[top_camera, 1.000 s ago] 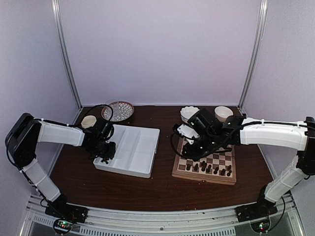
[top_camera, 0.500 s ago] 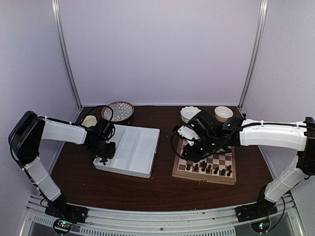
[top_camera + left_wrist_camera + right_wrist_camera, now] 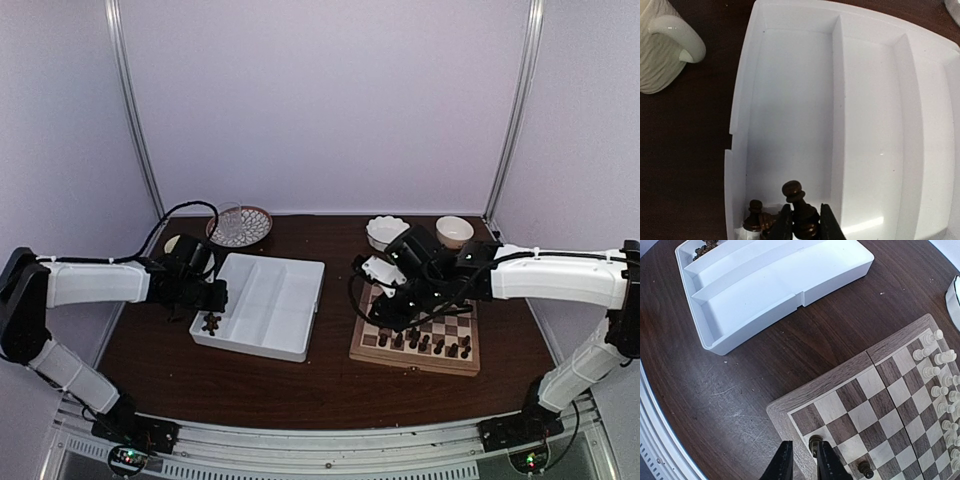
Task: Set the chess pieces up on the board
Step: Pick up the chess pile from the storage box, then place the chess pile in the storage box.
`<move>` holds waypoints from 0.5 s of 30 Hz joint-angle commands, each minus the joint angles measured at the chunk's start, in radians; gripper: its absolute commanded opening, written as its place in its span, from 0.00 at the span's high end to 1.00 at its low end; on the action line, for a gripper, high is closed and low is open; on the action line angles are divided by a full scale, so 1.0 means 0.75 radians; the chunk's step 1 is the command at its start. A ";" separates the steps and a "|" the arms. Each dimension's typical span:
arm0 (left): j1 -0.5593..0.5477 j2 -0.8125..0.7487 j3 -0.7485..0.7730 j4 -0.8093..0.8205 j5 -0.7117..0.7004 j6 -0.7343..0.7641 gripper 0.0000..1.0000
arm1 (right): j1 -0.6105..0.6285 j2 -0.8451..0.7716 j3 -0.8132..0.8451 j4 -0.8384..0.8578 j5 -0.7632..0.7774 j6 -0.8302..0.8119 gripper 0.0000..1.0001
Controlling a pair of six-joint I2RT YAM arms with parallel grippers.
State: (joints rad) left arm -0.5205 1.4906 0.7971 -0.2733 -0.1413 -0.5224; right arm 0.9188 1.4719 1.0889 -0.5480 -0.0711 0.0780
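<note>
**A:** Where is the left gripper (image 3: pixel 802 227)?

**B:** Low over the near-left corner of the white divided plastic tray (image 3: pixel 790 90). Its jaws are pressed onto a knob-topped dark brown wooden chessman (image 3: pixel 796 205). The frame edge cuts off the base, so I cannot tell whether the chessman is lifted. A few more dark chessmen (image 3: pixel 756 218) huddle just beside it, partly hidden behind one finger.

**A:** And the right gripper (image 3: pixel 804 462)?

**B:** At a corner of the checked wooden chessboard with a tan border (image 3: pixel 860 405), open and empty above a small dark brown piece (image 3: pixel 815 442). Only the top of that piece shows between the fingers.

**A:** Anything else nearby?

**B:** Another dark pawn (image 3: pixel 866 470) stands close by on the chessboard. Pale cream chessmen (image 3: pixel 940 385) run along the opposite side, cut off by the frame. A ribbed cream mug (image 3: pixel 662 45) sits beside the tray on the dark wooden surface (image 3: pixel 715 390).
</note>
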 commanded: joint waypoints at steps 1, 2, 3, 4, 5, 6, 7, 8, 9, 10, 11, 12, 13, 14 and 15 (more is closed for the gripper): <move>0.005 -0.148 -0.095 0.173 0.112 0.061 0.97 | 0.000 -0.068 -0.035 0.067 -0.109 0.000 0.79; 0.005 -0.185 -0.119 0.205 0.143 0.075 0.97 | 0.000 -0.072 -0.039 0.078 -0.138 0.001 0.79; 0.003 -0.222 -0.142 0.244 0.178 0.090 0.97 | 0.001 -0.078 -0.043 0.096 -0.170 0.004 0.79; 0.000 -0.260 -0.172 0.288 0.246 0.110 0.97 | 0.001 -0.084 -0.049 0.113 -0.199 0.011 0.78; -0.003 -0.297 -0.201 0.341 0.303 0.130 0.97 | 0.000 -0.091 -0.053 0.129 -0.232 0.015 0.78; -0.008 -0.328 -0.228 0.416 0.377 0.150 0.97 | 0.001 -0.097 -0.058 0.146 -0.268 0.019 0.77; -0.015 -0.357 -0.255 0.479 0.448 0.170 0.97 | 0.001 -0.102 -0.063 0.165 -0.301 0.026 0.77; -0.023 -0.379 -0.277 0.535 0.509 0.186 0.97 | 0.001 -0.107 -0.068 0.185 -0.339 0.031 0.77; -0.032 -0.392 -0.295 0.584 0.572 0.201 0.97 | 0.001 -0.108 -0.074 0.210 -0.373 0.040 0.76; -0.040 -0.396 -0.305 0.626 0.625 0.214 0.97 | 0.000 -0.106 -0.080 0.233 -0.407 0.053 0.76; -0.048 -0.391 -0.308 0.656 0.676 0.222 0.97 | 0.000 -0.101 -0.085 0.259 -0.437 0.062 0.75; -0.054 -0.378 -0.307 0.677 0.709 0.228 0.96 | 0.000 -0.092 -0.088 0.281 -0.462 0.074 0.75; -0.058 -0.357 -0.304 0.692 0.734 0.231 0.95 | 0.000 -0.078 -0.088 0.300 -0.485 0.085 0.74; -0.060 -0.333 -0.298 0.702 0.749 0.232 0.95 | 0.000 -0.062 -0.085 0.314 -0.496 0.094 0.74; -0.061 -0.300 -0.289 0.701 0.748 0.228 0.94 | 0.000 -0.041 -0.079 0.320 -0.500 0.102 0.74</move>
State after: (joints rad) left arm -0.5579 1.2160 0.5758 0.1108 0.2859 -0.3901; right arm 0.9188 1.4139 1.0370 -0.3904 -0.3565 0.1150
